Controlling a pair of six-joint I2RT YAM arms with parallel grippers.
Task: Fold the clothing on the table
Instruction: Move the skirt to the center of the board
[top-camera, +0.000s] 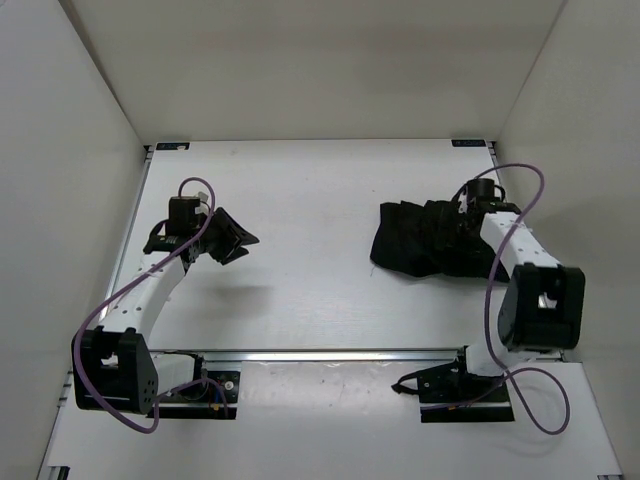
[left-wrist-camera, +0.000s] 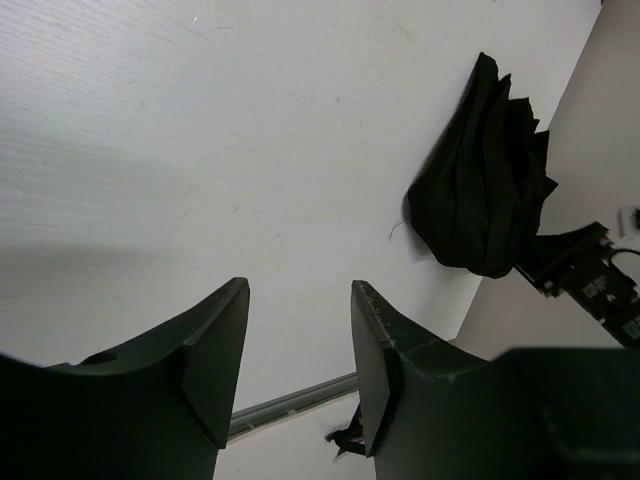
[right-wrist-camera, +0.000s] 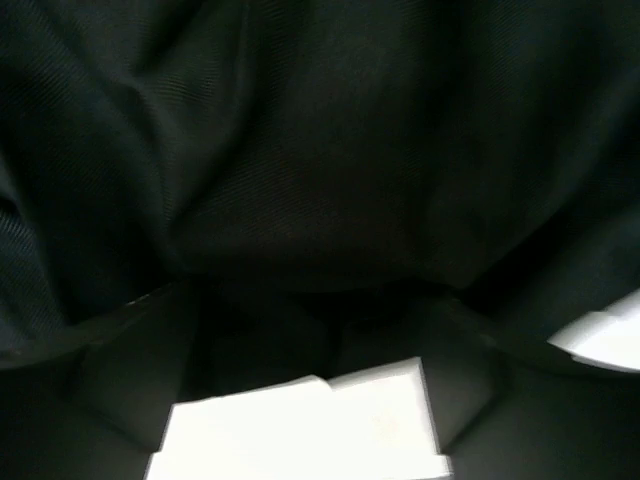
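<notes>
The clothing (top-camera: 420, 245) lies mid-right, long axis sideways, beneath the wide-open right end effector (top-camera: 460, 226); the open, empty left end effector (top-camera: 232, 240) hangs far left.

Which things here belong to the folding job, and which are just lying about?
Job in hand:
clothing
table
left pincer, open and empty
right pincer, open, at the clothing

Just there:
purple cables
metal rail
</notes>
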